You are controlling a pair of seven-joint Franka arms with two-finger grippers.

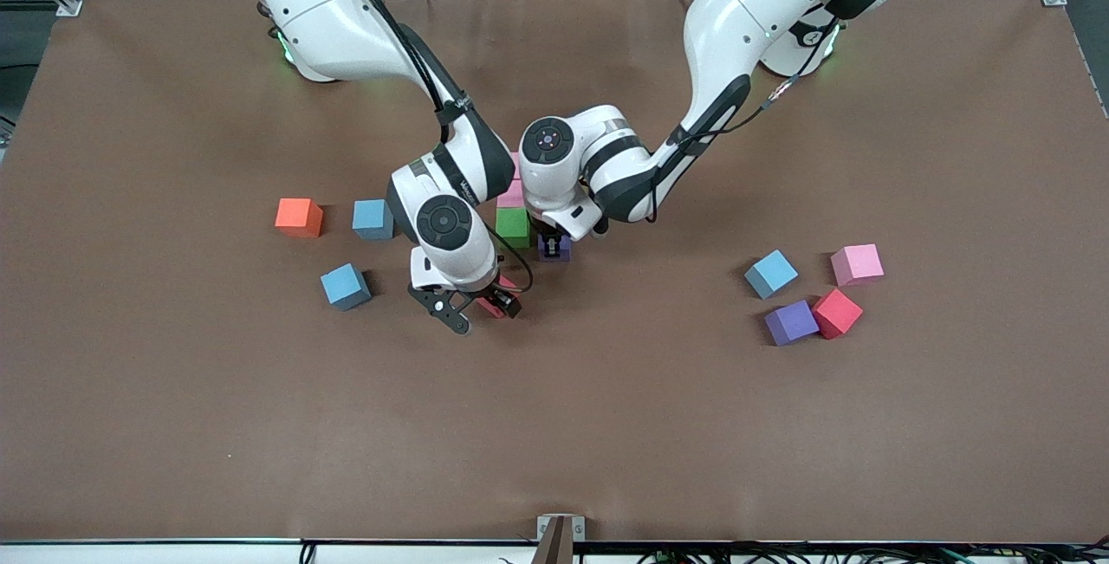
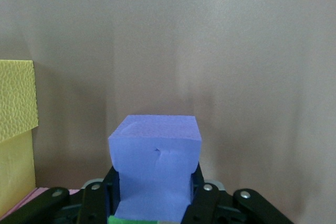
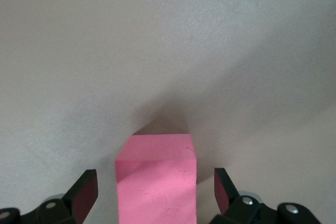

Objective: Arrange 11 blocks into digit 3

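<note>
The left gripper [image 1: 554, 245] pinches a purple block [image 1: 554, 249] to seat it beside the green block [image 1: 513, 226], while the right gripper [image 1: 475, 308] straddles a red block [image 3: 156, 178] at seven o'clock, jaws wide.

Four blocks [image 1: 810, 291] cluster toward the left arm's end of the worktop [image 1: 953, 417]; three others [image 1: 345, 239] lie toward the right arm's end.

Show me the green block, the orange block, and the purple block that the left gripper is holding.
green block [image 1: 514, 226], front view, top face.
orange block [image 1: 297, 214], front view, top face.
purple block [image 2: 156, 156], left wrist view, face toward the camera, between the left gripper's fingers.
</note>
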